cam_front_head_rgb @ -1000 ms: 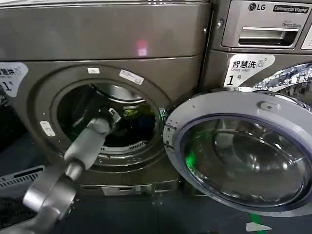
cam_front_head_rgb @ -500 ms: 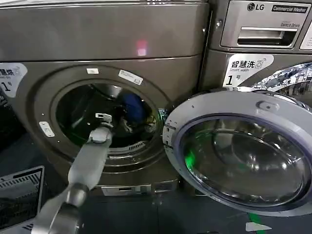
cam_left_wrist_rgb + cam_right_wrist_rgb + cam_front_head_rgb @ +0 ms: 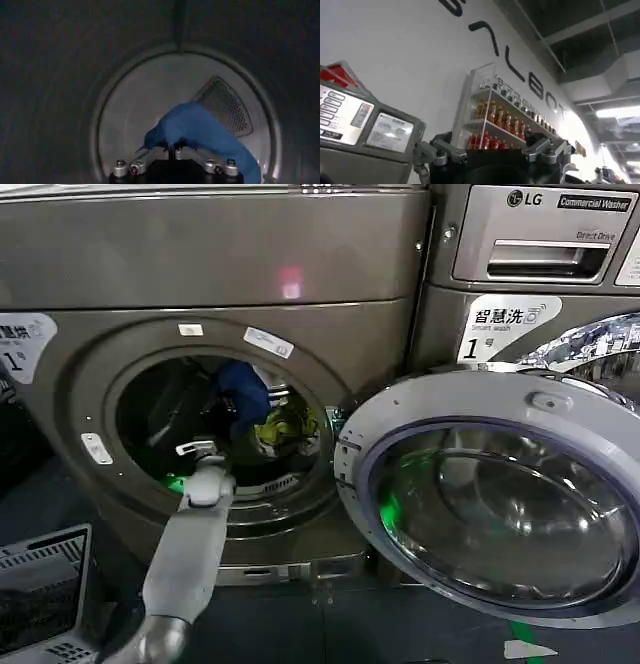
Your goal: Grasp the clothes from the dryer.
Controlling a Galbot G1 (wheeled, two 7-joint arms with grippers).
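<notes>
Clothes (image 3: pixel 262 412): hanging bunched from my left gripper (image 3: pixel 172 150), which is pinching the blue fabric inside the dryer (image 3: pixel 225 284); exit lying straight back through the porthole.

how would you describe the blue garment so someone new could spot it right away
Find the bronze-grey dryer on the left, its door swung open to the right. Look into the round porthole, just past the left gripper. The blue garment hangs there, shut in that gripper, above the yellow-green cloth beside it.
</notes>
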